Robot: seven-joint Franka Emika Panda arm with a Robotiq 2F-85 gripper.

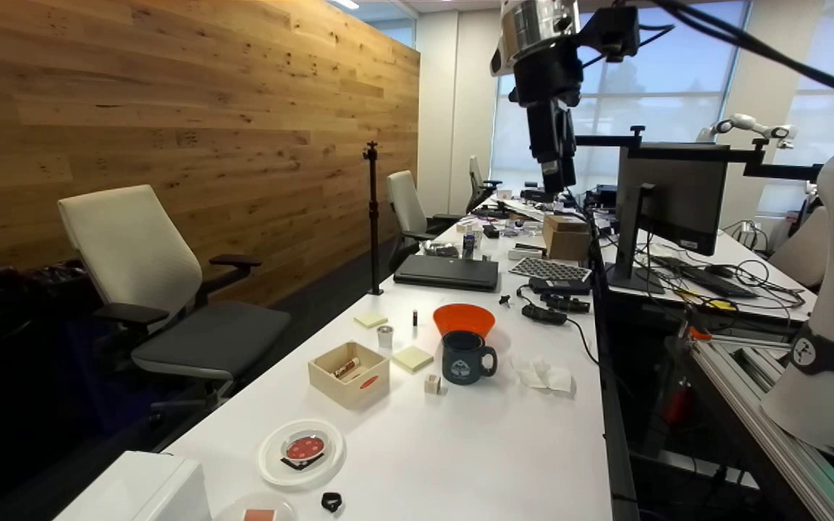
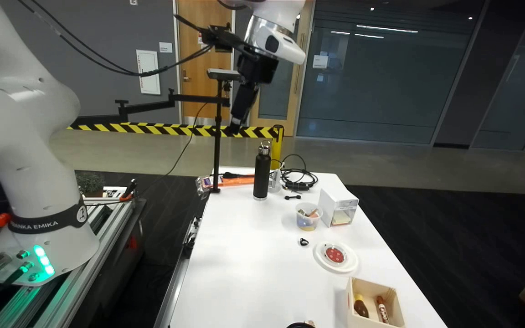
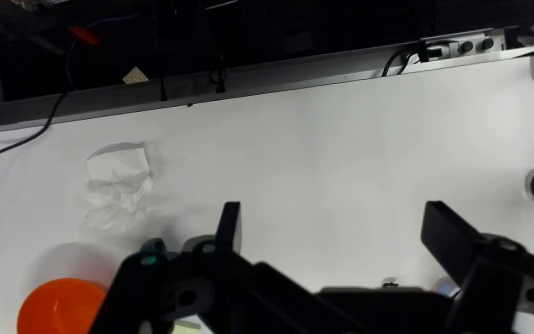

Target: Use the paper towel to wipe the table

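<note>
The paper towel [image 1: 544, 375] is a crumpled white sheet lying on the white table [image 1: 518, 463], right of the dark mug and near the table's edge on the robot's side. In the wrist view the towel [image 3: 118, 181] lies at the left, outside the jaws; the table [image 3: 322, 153] fills the middle. The table [image 2: 244, 273] also shows in an exterior view, where the towel is out of view. My gripper [image 3: 332, 208] is open and empty, its fingers wide apart. It hangs high above the table in both exterior views [image 1: 559, 181] [image 2: 236, 127].
A dark mug [image 1: 463, 357], orange bowl [image 1: 463, 318], tan box [image 1: 349, 375] and plate [image 1: 301, 453] stand on the table. A black bottle [image 2: 262, 173], a thin black stand [image 2: 218, 141], a clear cup [image 2: 308, 217] and a white box [image 2: 338, 206] are towards one end.
</note>
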